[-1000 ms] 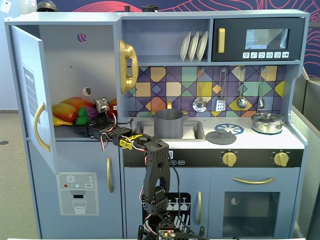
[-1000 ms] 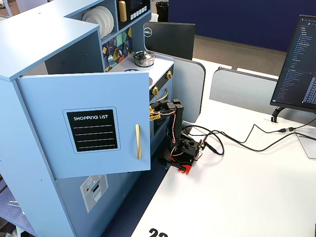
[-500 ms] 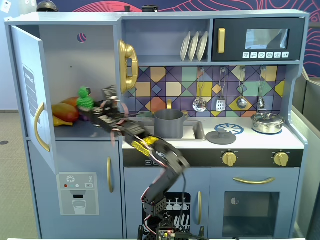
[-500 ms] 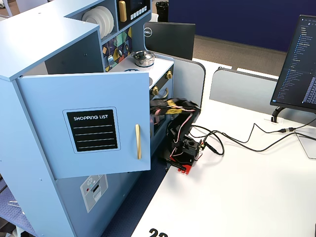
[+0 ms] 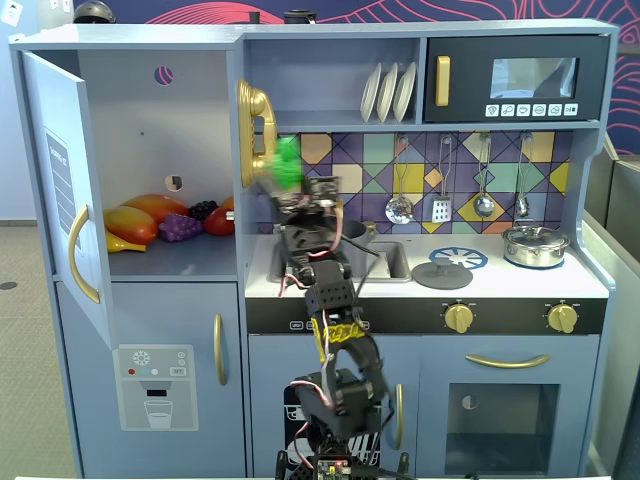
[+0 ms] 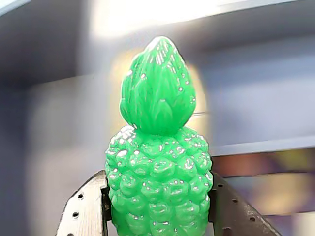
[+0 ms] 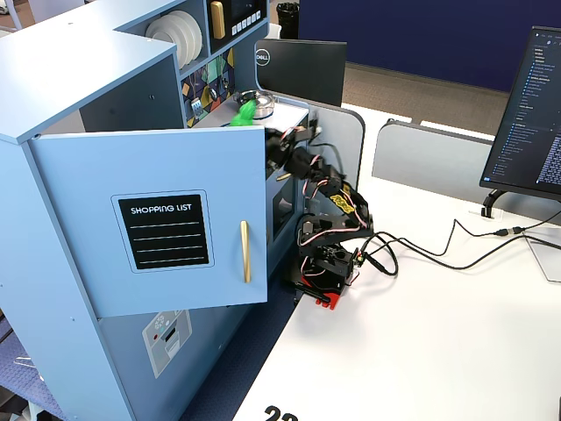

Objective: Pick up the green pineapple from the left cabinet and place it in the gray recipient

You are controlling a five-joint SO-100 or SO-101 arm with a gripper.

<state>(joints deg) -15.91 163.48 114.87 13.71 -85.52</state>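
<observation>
Wrist view: bumpy glossy green pineapple [image 6: 158, 182] between fingers [image 6: 86, 209].

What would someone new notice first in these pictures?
The green pineapple fills the wrist view, clamped upright between the gripper fingers. In a fixed view it hangs in the air beside the gold phone, just outside the left cabinet, whose door stands open with other toy fruit on its shelf.

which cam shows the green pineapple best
The wrist view: the green pineapple fills the frame, sharp, upright between the gripper fingers. In a fixed view it is a small blurred green patch by the gold handle; in another, a sliver above the cabinet door.
</observation>
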